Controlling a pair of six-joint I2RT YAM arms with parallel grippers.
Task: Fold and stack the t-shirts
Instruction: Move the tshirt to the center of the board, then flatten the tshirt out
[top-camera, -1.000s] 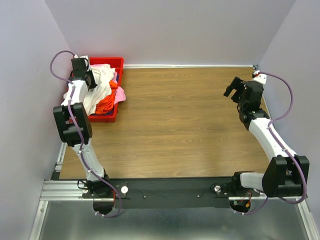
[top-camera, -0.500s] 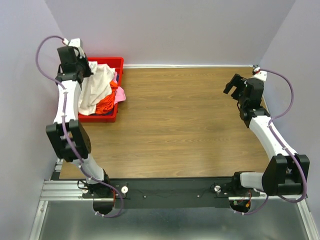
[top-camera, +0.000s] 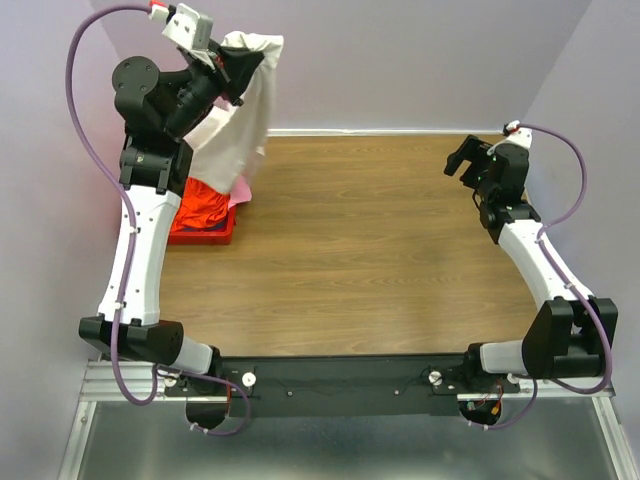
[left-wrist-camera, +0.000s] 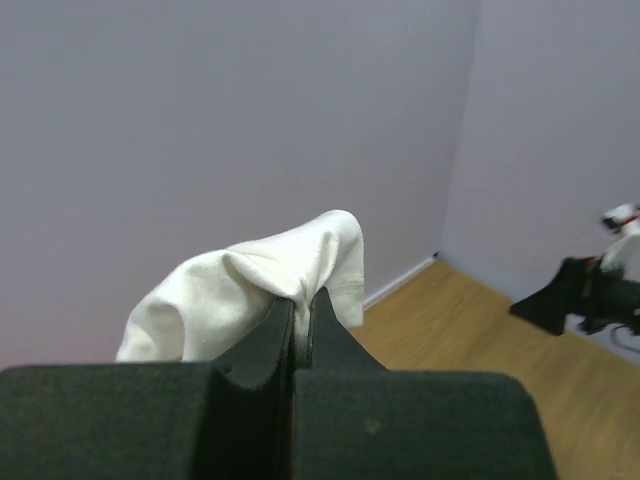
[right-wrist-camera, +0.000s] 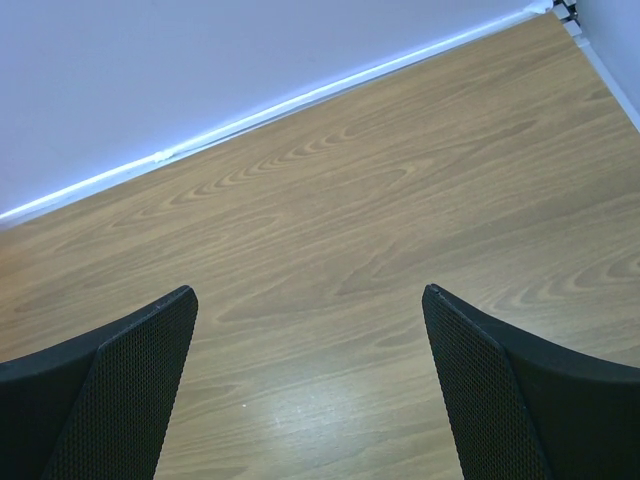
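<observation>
**White shirt aloft in left pinch, over the bin**

Near edge: my two arm bases, bolted side by side. The wooden table (top-camera: 380, 250) runs away from them toward the far wall.

Right side, past mid-table: my right gripper (right-wrist-camera: 308, 295) hovers above the wood near the table's right edge. Fingers are spread wide with nothing between them. The wrist view shows only wood grain and a pale strip where table meets wall.

Left side, far corner: the red bin (top-camera: 202, 236) sits at the table's left edge. The orange-red t-shirt (top-camera: 205, 200) is heaped inside. A bit of the pink t-shirt (top-camera: 242, 192) shows at the bin's right rim.

Above the bin, high up: my left gripper (left-wrist-camera: 302, 305) has its fingers pressed together on a fold of the white t-shirt (top-camera: 245, 120). In the wrist view the cloth bunches just past the fingertips. From above, the rest hangs from the pinch in one long drape, its lower end overlapping the bin and the orange-red cloth. I cannot tell whether the hem touches them.

Farthest: the plain lilac back wall (top-camera: 420, 60).
</observation>
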